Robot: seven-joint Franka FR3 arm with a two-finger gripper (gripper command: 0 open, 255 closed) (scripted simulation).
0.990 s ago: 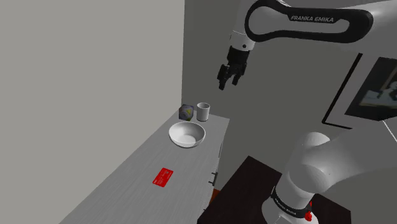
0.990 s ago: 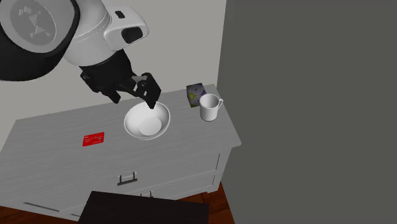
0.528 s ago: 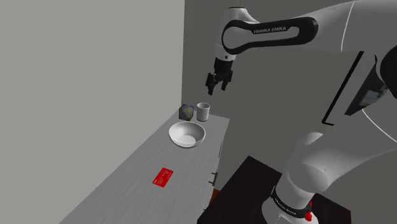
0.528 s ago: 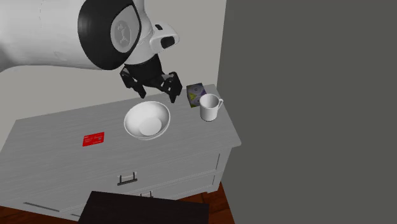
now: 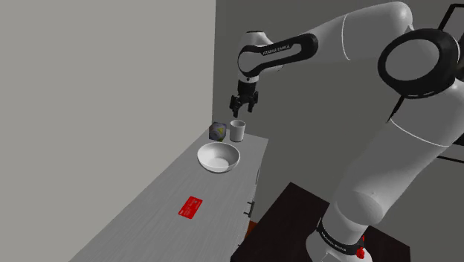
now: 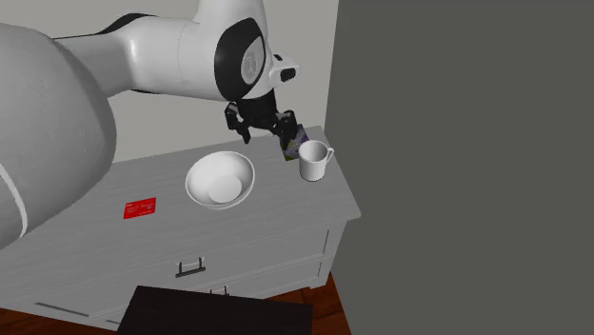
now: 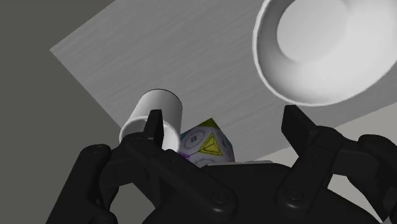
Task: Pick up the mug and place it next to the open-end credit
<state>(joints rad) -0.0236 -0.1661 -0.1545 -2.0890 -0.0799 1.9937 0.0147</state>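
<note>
The gripper [image 5: 243, 104], fingers wide apart and holding nothing, is sweeping in over the dresser [image 5: 152, 199] and closing on the mug [image 5: 238, 130], nearing the grasp.

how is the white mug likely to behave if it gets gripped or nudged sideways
The mug looks rigid, so it probably won't flex under the pincer. It stands upright, taller than wide, so a high push might tip it. Its smooth wall may slip in a light grip.
</note>
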